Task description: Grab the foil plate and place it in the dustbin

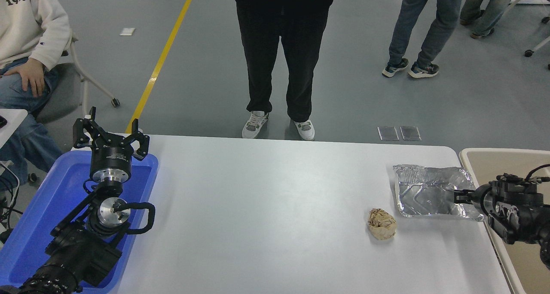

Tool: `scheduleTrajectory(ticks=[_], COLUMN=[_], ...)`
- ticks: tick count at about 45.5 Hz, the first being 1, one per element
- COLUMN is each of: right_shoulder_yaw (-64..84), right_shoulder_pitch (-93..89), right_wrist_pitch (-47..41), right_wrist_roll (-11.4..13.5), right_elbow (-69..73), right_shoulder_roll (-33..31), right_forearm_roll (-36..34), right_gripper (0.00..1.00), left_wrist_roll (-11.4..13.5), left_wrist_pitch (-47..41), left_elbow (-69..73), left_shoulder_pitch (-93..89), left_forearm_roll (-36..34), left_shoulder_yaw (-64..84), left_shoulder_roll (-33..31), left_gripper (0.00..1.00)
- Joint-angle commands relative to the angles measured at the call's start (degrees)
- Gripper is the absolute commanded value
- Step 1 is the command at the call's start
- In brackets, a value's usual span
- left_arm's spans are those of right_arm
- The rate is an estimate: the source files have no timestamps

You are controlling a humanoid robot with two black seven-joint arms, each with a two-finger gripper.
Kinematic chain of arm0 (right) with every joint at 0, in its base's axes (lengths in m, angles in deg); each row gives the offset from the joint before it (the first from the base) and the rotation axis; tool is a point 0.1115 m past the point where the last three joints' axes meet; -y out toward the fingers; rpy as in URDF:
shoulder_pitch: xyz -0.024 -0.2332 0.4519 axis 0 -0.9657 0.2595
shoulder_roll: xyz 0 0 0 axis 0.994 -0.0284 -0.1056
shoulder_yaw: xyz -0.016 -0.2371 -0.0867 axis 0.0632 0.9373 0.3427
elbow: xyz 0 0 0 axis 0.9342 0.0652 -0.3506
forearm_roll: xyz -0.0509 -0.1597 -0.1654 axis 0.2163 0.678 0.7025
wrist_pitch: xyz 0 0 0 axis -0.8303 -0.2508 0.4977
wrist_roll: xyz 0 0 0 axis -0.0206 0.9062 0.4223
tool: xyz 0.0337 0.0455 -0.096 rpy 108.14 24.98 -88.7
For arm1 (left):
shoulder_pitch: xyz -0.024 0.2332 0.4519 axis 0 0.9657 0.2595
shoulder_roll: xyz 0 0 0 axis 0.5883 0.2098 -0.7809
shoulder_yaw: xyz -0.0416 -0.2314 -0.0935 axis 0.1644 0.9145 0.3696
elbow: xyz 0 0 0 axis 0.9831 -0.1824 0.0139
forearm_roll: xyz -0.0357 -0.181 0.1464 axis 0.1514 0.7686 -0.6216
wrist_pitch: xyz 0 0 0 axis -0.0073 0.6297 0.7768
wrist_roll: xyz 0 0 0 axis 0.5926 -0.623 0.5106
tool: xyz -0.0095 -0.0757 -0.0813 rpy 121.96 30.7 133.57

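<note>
1. The foil plate lies flat on the white table, at its far right corner, so the pick-up is not done and the drop into the dustbin is all still ahead.

2. The right gripper comes in from the right edge, low over the plate's right-hand rim. Its jaws look drawn close together at the foil, but from where I stand I cannot tell if they are pinching the rim or only sitting over it.

3. The left gripper sits parked over the blue tray at the near left, jaws spread wide, holding nothing.

4. The dustbin stands just off the table's right edge, right beside the plate, so my guess is the carry will be short: lift, swing right, let go.

5. The plate's right rim lies near the table edge, close to the bin's pale rim. The foil could snag there if it is dragged rather than lifted.

6. A crumpled brown paper ball sits just off the plate's near left corner, apart from it, on the side away from the bin, so it should not be in the way.

7. A person stands at the far side near the middle, well clear of the right arm.
</note>
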Motion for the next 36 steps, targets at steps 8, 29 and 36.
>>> scheduleTrajectory(ticks=[8, 29, 36], right_shoulder_yaw=[-0.2, 0.1, 0.0], right_shoulder_pitch=[-0.5, -0.6, -0.5], right_wrist_pitch=[0.1, -0.1, -0.1], right_wrist_roll=[-0.2, -0.2, -0.2], right_elbow=[-0.6, -0.7, -0.7], right_shoulder_roll=[0.2, 0.2, 0.1], right_forearm_roll=[0.0, 0.0, 0.0], right_gripper=[0.64, 0.0, 0.0], left_wrist_roll=[0.0, 0.0, 0.0], left_wrist_pitch=[0.0, 0.0, 0.0], left_elbow=[0.0, 0.0, 0.0], left_shoulder_pitch=[0.0, 0.0, 0.0], left_forearm_roll=[0.0, -0.1, 0.0], left_shoulder_yaw=[0.0, 0.0, 0.0], left_shoulder_roll=[0.0, 0.1, 0.0], left_gripper=[0.99, 0.99, 0.99])
